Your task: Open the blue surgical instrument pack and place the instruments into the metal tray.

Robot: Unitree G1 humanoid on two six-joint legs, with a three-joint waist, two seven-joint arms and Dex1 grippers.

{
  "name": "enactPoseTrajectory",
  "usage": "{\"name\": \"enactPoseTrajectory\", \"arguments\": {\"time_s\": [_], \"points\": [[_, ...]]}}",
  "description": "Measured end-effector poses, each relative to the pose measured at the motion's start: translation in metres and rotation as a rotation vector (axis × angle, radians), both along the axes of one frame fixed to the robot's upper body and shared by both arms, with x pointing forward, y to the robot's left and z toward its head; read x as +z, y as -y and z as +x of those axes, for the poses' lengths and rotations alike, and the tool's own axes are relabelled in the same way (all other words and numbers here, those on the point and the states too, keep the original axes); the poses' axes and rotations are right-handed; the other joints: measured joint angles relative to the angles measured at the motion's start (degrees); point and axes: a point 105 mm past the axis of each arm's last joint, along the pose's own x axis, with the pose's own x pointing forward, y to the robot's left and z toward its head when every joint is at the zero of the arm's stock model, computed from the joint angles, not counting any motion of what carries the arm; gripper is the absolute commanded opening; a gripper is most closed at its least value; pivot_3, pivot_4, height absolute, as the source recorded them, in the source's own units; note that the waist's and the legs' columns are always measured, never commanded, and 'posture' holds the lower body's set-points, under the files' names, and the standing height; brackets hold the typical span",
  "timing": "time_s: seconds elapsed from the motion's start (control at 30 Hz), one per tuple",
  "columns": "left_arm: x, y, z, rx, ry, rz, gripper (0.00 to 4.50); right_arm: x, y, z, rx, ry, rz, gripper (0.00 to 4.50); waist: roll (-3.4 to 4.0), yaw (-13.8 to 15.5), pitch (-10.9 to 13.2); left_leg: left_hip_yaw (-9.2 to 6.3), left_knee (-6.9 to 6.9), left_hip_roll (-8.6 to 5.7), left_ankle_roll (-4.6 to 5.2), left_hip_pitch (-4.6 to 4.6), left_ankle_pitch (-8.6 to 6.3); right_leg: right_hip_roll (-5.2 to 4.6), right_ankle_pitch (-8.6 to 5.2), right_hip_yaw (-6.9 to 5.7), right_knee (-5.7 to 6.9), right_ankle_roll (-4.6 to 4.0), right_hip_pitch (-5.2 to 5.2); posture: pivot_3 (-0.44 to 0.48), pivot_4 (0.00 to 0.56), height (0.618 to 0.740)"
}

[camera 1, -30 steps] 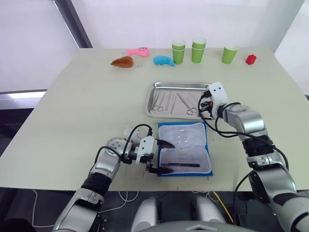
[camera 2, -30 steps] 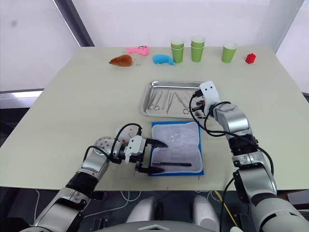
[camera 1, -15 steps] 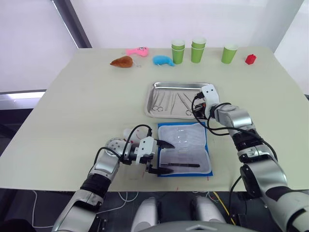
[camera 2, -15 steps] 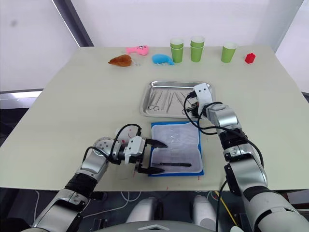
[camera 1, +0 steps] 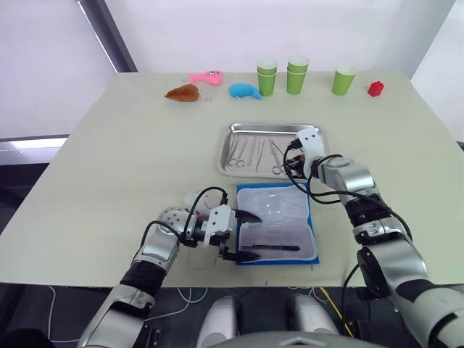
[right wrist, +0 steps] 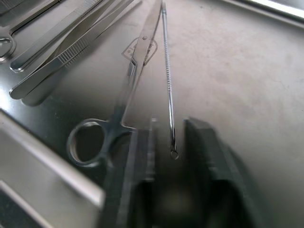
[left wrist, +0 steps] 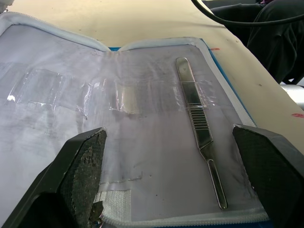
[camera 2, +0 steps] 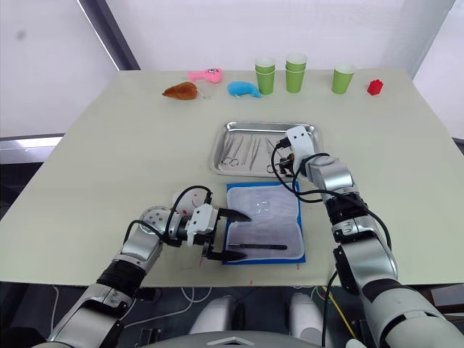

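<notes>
With the slim probe (right wrist: 166, 71) lying in the metal tray (camera 1: 239, 130) centre-frame, the slightly parted right gripper (right wrist: 168, 156) should be lifted straight up.

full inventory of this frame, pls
Table: 1, beige.
Tray: 1, steel, table centre.
Instruments: several, silver, in tray.
Pack: 1, blue, pale lining, open, near edge.
Flat tool: 1, metal, on pack lining.
Cups: green, three places, far edge.
Whale toy: 1, blue, far.
Pink toy: 1, far.
Brown toy: 1, far.
Red block: 1, far right.
Left pincer: open, over pack.
Right pincer: over tray.
</notes>
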Motion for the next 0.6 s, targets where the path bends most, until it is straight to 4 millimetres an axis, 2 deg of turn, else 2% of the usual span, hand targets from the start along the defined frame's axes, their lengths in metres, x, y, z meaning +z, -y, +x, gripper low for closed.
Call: {"name": "enactPoseTrajectory", "arguments": {"time_s": [0.07,0.17,0.2,0.4,0.53,0.6], "points": [[0.0,0.0,0.0,-0.001,0.0,0.0,4.5,0.001,0.001,0.0,0.001,0.005,-0.001,2.7,0.0,0.0,0.0,0.0,0.0,0.0,0.0,-0.01,0.0,0.0,0.0,0.0,-0.01,0.0,0.0,0.0,0.15,0.739],[0.0,0.0,0.0,-0.001,0.0,0.0,4.5,0.005,0.002,0.0,0.002,0.024,-0.001,4.21,0.01,0.0,0.0,-0.01,-0.01,0.0,0.0,-0.01,0.0,0.0,0.0,0.0,0.0,0.0,-0.01,0.0,0.15,0.739],[0.0,0.0,0.0,-0.001,-0.001,0.0,4.5,0.006,0.001,0.0,0.003,0.03,-0.001,4.45,0.01,0.0,0.0,-0.01,-0.01,0.0,0.0,0.0,0.0,0.0,0.0,0.0,0.0,0.0,-0.01,0.0,0.15,0.739],[0.0,0.001,0.0,-0.003,0.001,-0.001,4.5,0.028,0.01,-0.004,0.0,0.114,0.018,4.45,0.0,0.1,0.0,-0.02,-0.02,0.01,0.0,-0.05,0.0,-0.02,-0.01,-0.02,-0.04,0.0,-0.03,0.0,0.15,0.739],[0.0,0.0,-0.001,-0.004,0.002,-0.001,4.5,0.041,0.02,-0.013,0.023,0.18,0.024,4.45,0.01,0.1,0.0,-0.02,-0.09,0.01,0.01,-0.05,-0.01,-0.03,-0.01,-0.02,-0.12,0.0,-0.03,0.0,0.15,0.739],[0.0,0.001,-0.001,-0.007,0.002,-0.001,4.5,0.047,0.022,-0.026,0.091,0.228,0.042,4.45,0.0,0.1,0.0,-0.03,-0.15,0.01,0.02,-0.06,-0.01,-0.03,-0.01,-0.04,-0.18,0.01,-0.02,0.0,0.15,0.739]]}}
